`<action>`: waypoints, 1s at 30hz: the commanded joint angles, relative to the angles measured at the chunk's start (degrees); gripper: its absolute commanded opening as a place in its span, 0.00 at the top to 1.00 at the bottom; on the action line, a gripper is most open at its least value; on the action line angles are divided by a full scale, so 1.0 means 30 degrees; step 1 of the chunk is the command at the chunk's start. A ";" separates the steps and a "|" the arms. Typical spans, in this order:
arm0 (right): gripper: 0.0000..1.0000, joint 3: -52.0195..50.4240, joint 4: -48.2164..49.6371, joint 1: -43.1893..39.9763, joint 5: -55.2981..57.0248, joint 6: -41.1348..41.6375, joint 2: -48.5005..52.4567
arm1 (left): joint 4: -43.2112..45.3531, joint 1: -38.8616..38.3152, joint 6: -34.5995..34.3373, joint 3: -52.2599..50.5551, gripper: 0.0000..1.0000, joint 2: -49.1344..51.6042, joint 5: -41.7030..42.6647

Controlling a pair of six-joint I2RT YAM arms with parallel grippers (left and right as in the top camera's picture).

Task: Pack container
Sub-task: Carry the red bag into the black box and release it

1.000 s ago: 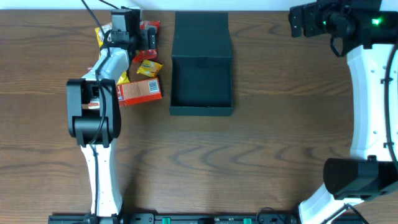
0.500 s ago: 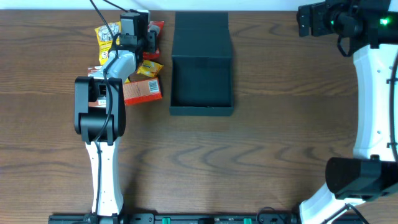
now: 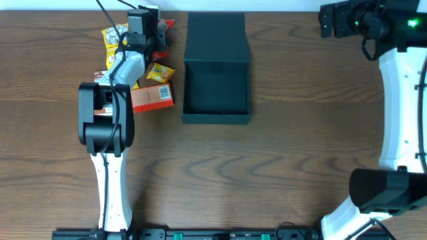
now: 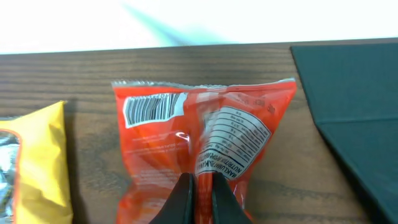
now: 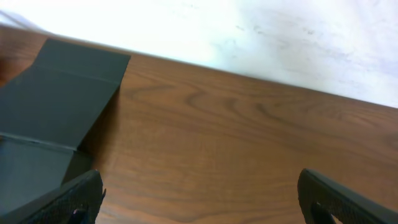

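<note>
The brown table [image 3: 267,173] is the biggest thing here. Both claws work over it.

Next comes the black box [image 3: 216,87]. It sits just to the right of the left claw [image 4: 198,193], and it is open. Its lid [image 3: 215,37] lies flat on the table at the far end. I see nothing inside the box.

The right claw [image 5: 199,199] is far off on the other side of the box. Its two fingers are wide apart and hold nothing.

An orange carton [image 3: 152,98] lies behind the left claw, closer to the robot.

The red bag [image 4: 186,130] lies right under the left claw. The claw's two fingers are squeezed together on a fold in the middle of the bag. A yellow bag [image 4: 37,162] lies just to the left of the claw and does not touch it.

I think the job now is to lift the red bag and carry it to the box. The pinch is only on a thin fold, so the bag could slip out. It is best to lift slowly and straight up. Raise it high enough to clear the box wall on the right. Then move it over the middle of the box before letting go.
</note>
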 commanded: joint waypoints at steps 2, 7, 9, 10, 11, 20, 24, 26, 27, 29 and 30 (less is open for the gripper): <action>0.01 -0.0087 0.0277 -0.0153 -0.0131 0.0219 0.0146 | -0.0175 -0.0007 -0.0095 0.0452 0.94 -0.2011 -0.0007; 0.01 -0.0087 0.0612 -0.0444 -0.0131 0.0226 0.0146 | -0.1326 -0.0131 -0.1231 0.0452 0.94 -0.4131 -0.0007; 0.01 -0.0087 0.0714 -0.0721 -0.0131 0.0226 0.0146 | -0.1872 -0.0342 -0.2346 0.0452 0.94 -0.5064 -0.0015; 0.01 -0.0087 0.0721 -0.0896 -0.0138 0.0233 0.0146 | -0.2186 -0.0510 -0.2973 0.0452 0.94 -0.5523 -0.0007; 0.01 -0.0087 0.0714 -0.1093 -0.0138 0.0233 0.0146 | -0.2878 -0.0794 -0.3847 0.0452 0.95 -0.6127 0.0000; 0.01 -0.0087 0.0889 -0.2900 -0.0138 0.0882 0.0146 | -1.0666 -0.5807 -0.7672 0.0452 0.94 -0.7978 -0.5807; 0.01 -0.0087 0.0962 -0.3570 -0.0153 0.1443 0.0146 | -1.2888 -0.8415 -1.0222 0.0423 0.95 -0.7941 -0.9522; 0.01 -0.0087 0.0947 -0.3730 -0.0160 0.1464 0.0146 | -1.3879 -0.9369 -1.1468 0.0415 0.94 -0.7825 -1.0615; 0.01 -0.0087 0.0882 -0.3759 -0.0160 0.1508 0.0146 | -1.4418 -0.9770 -1.2072 0.0415 0.95 -0.7686 -1.0979; 0.01 -0.0087 0.0656 -0.3752 -0.0160 0.1836 0.0146 | -1.5278 -1.0353 -1.2684 0.0415 0.94 -0.7300 -1.1220; 0.01 -0.0087 0.0481 -0.3752 -0.0160 0.1931 0.0146 | -1.5555 -1.0571 -1.2670 0.0415 0.94 -0.7016 -1.1315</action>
